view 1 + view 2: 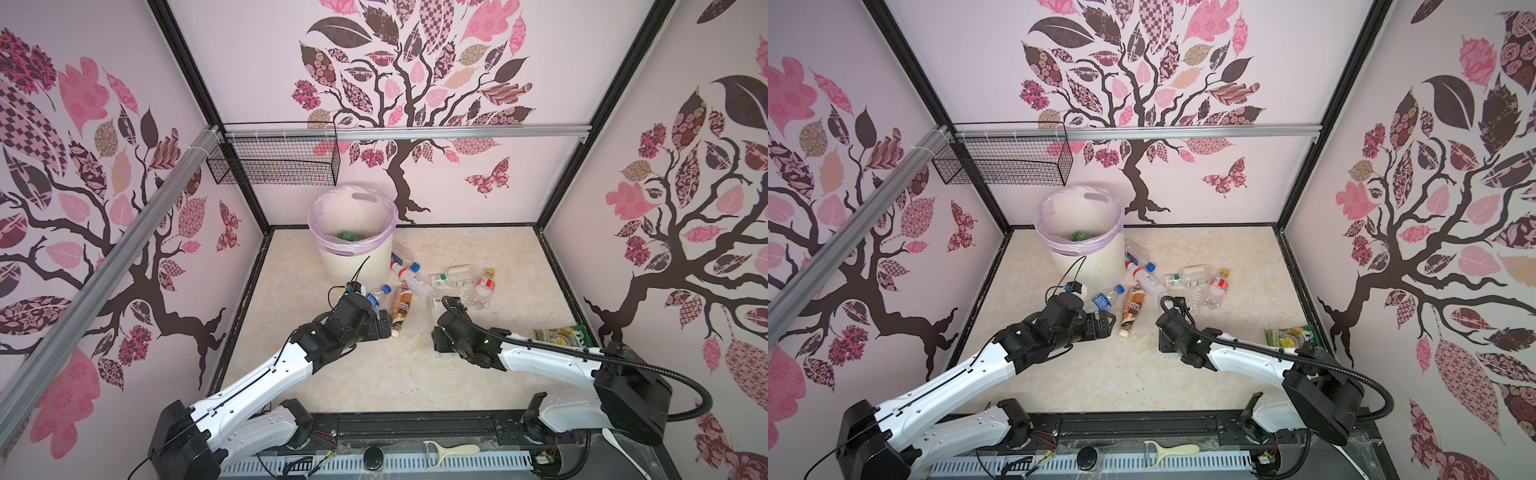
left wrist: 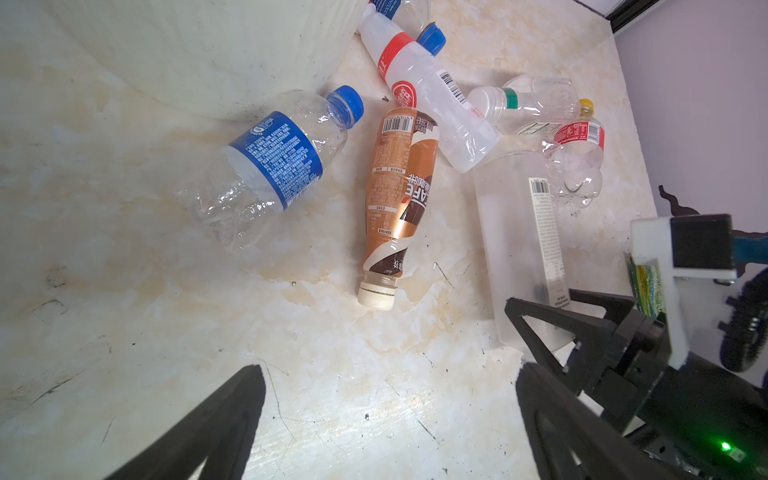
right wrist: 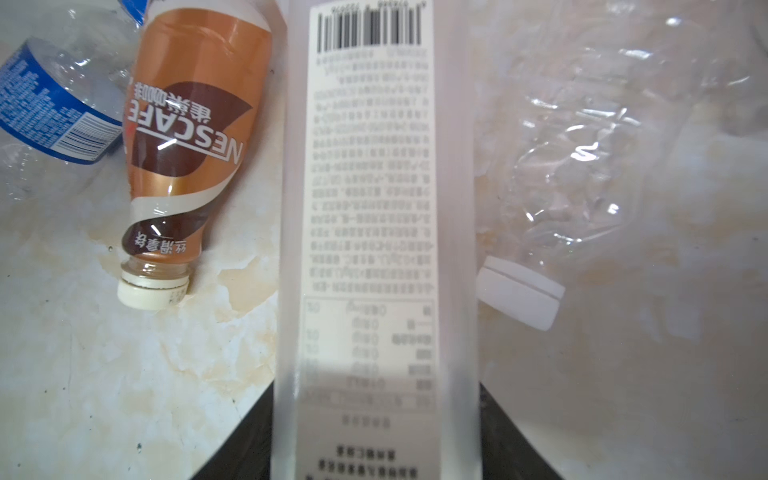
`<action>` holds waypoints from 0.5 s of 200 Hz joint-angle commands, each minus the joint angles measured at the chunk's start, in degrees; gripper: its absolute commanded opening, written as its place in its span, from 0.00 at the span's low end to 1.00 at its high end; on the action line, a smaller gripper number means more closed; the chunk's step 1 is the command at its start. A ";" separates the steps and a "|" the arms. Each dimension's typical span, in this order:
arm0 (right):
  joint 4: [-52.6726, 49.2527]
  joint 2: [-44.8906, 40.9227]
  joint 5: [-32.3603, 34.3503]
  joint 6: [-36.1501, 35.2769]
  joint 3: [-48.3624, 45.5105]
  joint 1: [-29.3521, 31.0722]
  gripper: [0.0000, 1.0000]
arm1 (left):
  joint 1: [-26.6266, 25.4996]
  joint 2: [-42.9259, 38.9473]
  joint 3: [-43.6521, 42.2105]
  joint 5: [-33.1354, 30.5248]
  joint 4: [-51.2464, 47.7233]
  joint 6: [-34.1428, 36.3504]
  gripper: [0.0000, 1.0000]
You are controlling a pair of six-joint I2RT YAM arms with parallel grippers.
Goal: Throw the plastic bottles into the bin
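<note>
Frosted bottle (image 3: 374,208) clamped in right jaws.

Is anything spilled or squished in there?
Yes. A tan stain spreads on the table beside the brown coffee bottle, like a dried spill. The blue-label bottle looks dented.

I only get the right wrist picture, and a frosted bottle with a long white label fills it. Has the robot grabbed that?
Observer: The left wrist view shows the right arm's fingers on either side of one end of the frosted bottle, which lies flat on the floor, not lifted.
Operator: Where does it go?
Observer: A top view shows the bin at the back of the floor, left of the middle, a green bottle inside.
Operator: And the other arm?
Observer: The left arm's fingers stand wide open and empty.
</note>
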 commanded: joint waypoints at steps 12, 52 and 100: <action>-3.62 -2.71 0.54 -2.47 3.91 0.28 0.53 | -0.11 -1.41 3.54 -2.56 -0.04 0.80 0.98; -4.45 -3.59 0.51 -5.11 8.03 0.30 0.53 | 1.25 2.10 12.47 -3.09 -3.37 6.21 0.98; -1.23 -5.51 -2.96 -8.47 12.56 0.25 0.54 | 8.51 5.69 18.40 7.50 2.13 4.75 0.98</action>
